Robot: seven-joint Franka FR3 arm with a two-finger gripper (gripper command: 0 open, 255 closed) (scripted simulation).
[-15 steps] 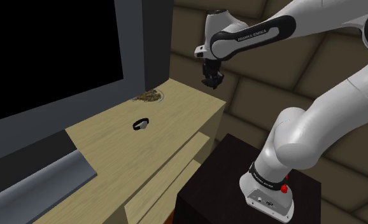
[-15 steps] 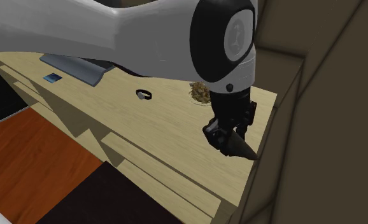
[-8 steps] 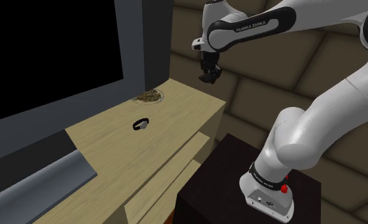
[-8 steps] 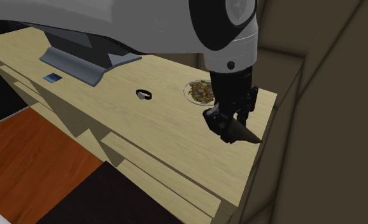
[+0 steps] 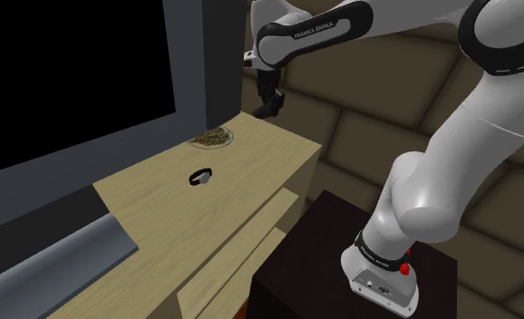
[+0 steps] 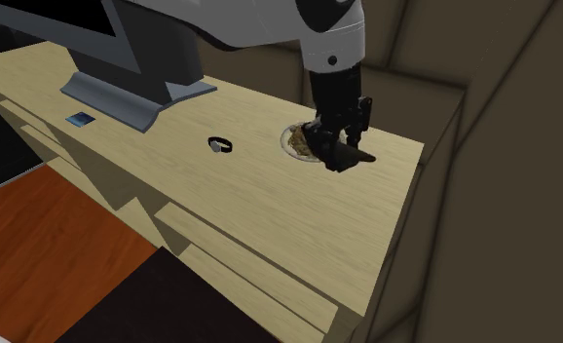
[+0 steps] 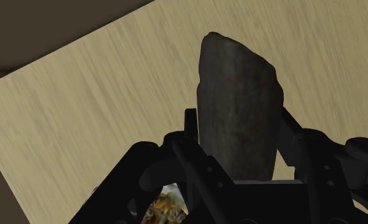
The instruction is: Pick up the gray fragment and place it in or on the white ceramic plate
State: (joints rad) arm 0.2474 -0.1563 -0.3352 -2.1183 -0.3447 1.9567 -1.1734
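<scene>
Gripper [image 6: 336, 148] is clamped on the gray fragment [image 7: 240, 108]; jaws grip its lower part from both sides and the tapered end sticks out past the fingertips. The fragment is in the air, clear of the light wood cabinet top [image 5: 256, 168]. The hand hangs close to the white plate [image 5: 229, 136], which holds brownish bits. It looks to be over the plate's edge, but that is hard to confirm from these angles. A small black band [image 5: 200, 177] lies further along the top, well apart from the plate. The TV [image 5: 88, 82] stands to the left of both.
</scene>
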